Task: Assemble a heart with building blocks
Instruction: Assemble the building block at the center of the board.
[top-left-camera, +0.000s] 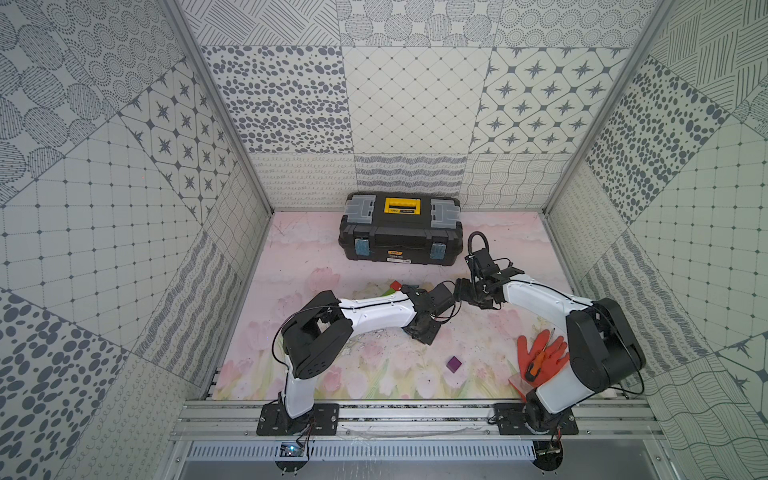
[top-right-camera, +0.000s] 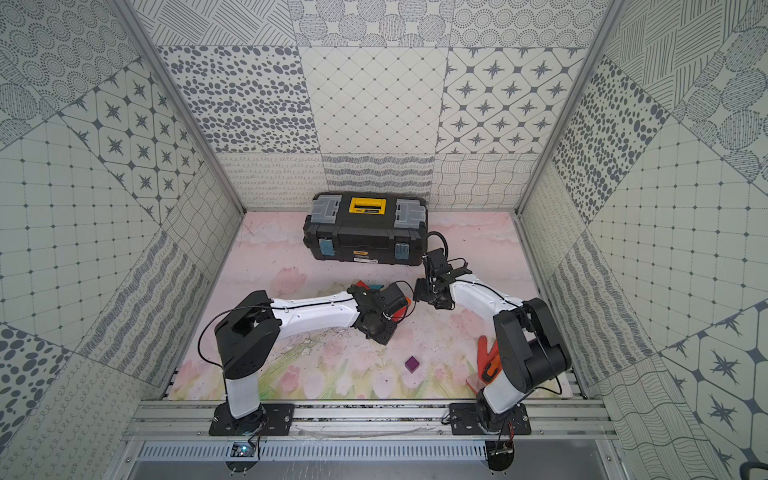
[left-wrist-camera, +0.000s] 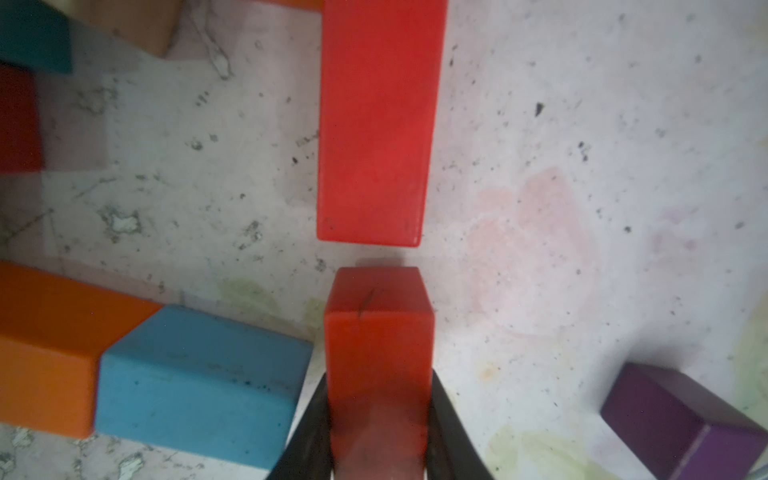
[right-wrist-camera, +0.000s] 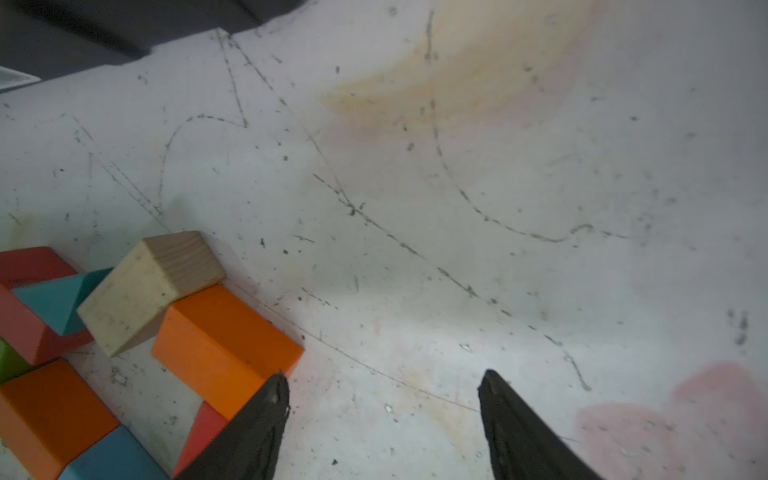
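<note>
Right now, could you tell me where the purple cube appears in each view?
Both top views: purple cube alone, below centre.
Left wrist: lower right corner.
Right wrist: not in it.
Shared landmark: left gripper, shut on a red block, near the cube.

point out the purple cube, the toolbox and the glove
purple cube (top-left-camera: 454, 364): in a top view, on its top face
toolbox (top-left-camera: 401, 239): in a top view, on its black front
glove (top-left-camera: 550, 353): in a top view, on its orange fingers
</note>
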